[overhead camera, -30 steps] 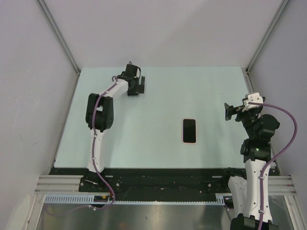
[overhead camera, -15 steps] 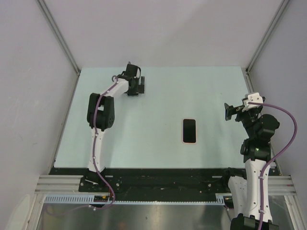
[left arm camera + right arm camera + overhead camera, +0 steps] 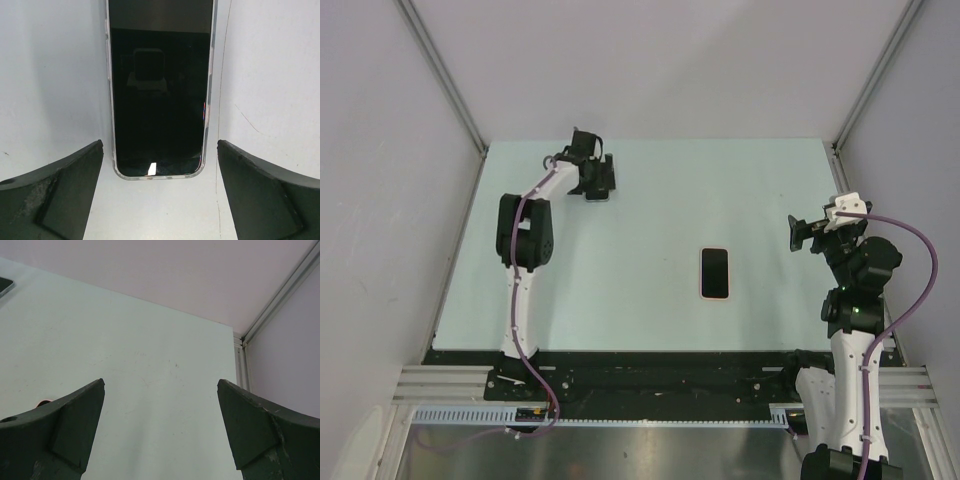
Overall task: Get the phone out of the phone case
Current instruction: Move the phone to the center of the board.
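A black phone in a clear, faintly pink case (image 3: pixel 159 85) lies flat on the table in the left wrist view. Its near end sits between the tips of my left gripper (image 3: pixel 160 142), which is open and touches nothing. In the top view that gripper (image 3: pixel 602 180) is at the back left of the table and hides what is under it. A black phone with a pale pinkish rim (image 3: pixel 715 272) lies in the middle of the table. I cannot tell whether it is the same one. My right gripper (image 3: pixel 797 232) is open and empty at the right edge; it also shows in the right wrist view (image 3: pixel 161 381).
The pale green table (image 3: pixel 650 230) is walled at the back and both sides, with a corner post (image 3: pixel 280 295) at the far right. A dark corner of something (image 3: pixel 4 286) shows at the left edge of the right wrist view. A black strip (image 3: pixel 660 358) runs along the near edge.
My left gripper has shifted slightly left and towards the back wall and turned a little. The right arm and the phone in the middle have not moved.
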Controlling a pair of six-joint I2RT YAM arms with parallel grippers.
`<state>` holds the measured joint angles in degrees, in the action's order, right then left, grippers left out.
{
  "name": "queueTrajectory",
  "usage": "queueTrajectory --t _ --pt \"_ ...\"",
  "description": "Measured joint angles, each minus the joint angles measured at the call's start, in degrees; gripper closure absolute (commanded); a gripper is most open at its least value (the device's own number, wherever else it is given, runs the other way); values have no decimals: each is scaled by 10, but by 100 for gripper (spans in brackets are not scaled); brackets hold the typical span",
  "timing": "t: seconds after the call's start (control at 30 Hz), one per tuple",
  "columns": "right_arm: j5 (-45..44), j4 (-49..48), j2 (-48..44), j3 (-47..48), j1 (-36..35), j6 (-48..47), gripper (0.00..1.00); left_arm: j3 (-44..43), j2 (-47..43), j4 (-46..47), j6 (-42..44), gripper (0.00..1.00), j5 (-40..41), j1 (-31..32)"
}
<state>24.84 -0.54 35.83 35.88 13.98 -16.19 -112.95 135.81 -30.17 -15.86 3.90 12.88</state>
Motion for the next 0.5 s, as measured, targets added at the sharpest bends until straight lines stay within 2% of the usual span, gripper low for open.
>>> queueTrajectory --t 0.5 --pt "-1 0 0 0 0 -2 0 -8 14 3 0 0 26 13"
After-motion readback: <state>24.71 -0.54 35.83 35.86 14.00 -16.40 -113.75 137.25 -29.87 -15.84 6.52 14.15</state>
